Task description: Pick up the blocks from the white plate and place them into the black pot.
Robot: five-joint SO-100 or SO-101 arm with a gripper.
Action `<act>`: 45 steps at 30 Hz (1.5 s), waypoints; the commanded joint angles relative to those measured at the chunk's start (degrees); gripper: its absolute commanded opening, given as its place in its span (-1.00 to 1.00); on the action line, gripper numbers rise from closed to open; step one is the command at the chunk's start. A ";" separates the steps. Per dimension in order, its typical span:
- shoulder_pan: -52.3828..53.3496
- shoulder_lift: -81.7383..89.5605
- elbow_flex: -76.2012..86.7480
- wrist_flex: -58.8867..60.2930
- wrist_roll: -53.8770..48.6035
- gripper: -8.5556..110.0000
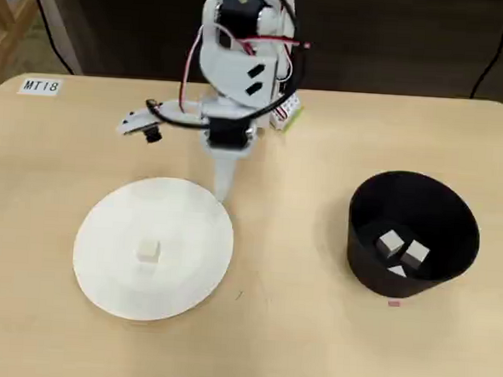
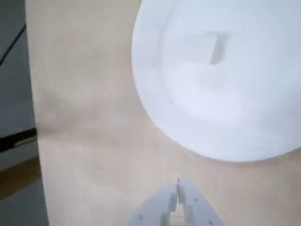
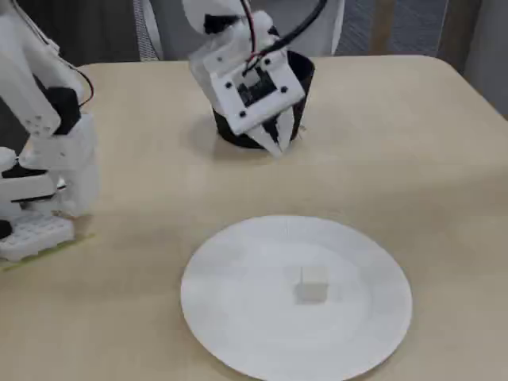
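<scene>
One pale block (image 1: 149,251) lies near the middle of the white plate (image 1: 110,265); it also shows in the wrist view (image 2: 214,49) and the fixed view (image 3: 314,283). The black pot (image 1: 366,204) stands to the right in the overhead view and holds three blocks (image 1: 391,242). My gripper (image 1: 223,191) is shut and empty. It hangs over bare table just off the plate's far rim. In the wrist view the closed gripper (image 2: 178,193) points at the table beside the plate (image 2: 244,122). In the fixed view the gripper (image 3: 279,143) is in front of the pot (image 3: 305,75).
The arm's base (image 1: 244,34) stands at the table's far edge in the overhead view, at the left in the fixed view (image 3: 40,135). A label reading MT18 (image 1: 41,85) is stuck at the far left corner. Cables hang behind the table.
</scene>
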 commanded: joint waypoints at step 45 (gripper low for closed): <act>11.78 -41.13 -28.92 4.92 -4.13 -0.32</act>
